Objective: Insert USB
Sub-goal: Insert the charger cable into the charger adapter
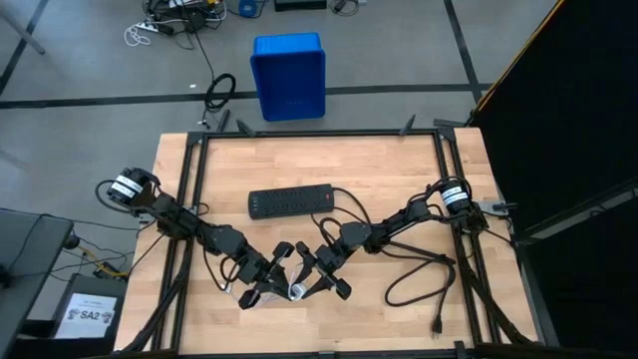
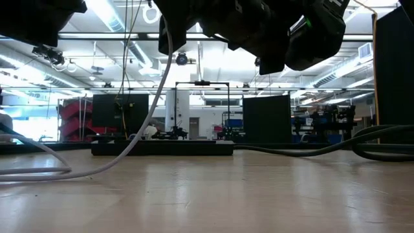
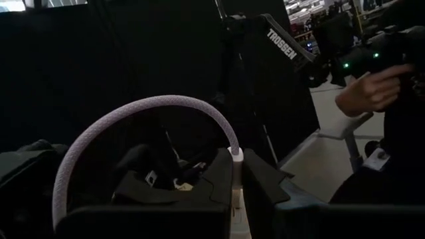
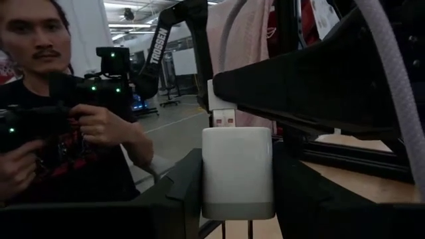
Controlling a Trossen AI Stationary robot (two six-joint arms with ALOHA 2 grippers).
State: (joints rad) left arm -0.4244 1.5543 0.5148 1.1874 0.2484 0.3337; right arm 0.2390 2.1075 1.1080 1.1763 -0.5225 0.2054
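The USB is a thin whitish cable (image 3: 143,103) that arcs out of its plug (image 4: 223,118) and droops to the tabletop (image 2: 65,172). My left gripper (image 1: 279,289) is shut on that plug, above the near middle of the table. My right gripper (image 1: 311,284) faces it and is shut on a small white cube adapter (image 4: 237,172). The plug's metal tip stands at the adapter's far face. Whether it has entered I cannot tell. In the low view both grippers are dark shapes along the top. My left gripper pinches the USB's white plug body (image 3: 236,158) between its two fingers, roughly level, coming from the table's left. The plug is lifted clear, and the cable loops slack out of it and back down. My right gripper pinches the cube adapter by two opposite sides (image 4: 207,174) between its two fingers, roughly level, coming from the table's right. The adapter is lifted clear of the table, with its prongs (image 4: 223,229) toward the wrist and its far face toward the plug.
A black power strip (image 1: 290,202) lies at the table's middle, its thick black cord (image 1: 419,274) looping over the right side. A blue bin (image 1: 289,75) stands on the floor beyond the far edge. A person (image 4: 66,126) with hand controllers stands off the table.
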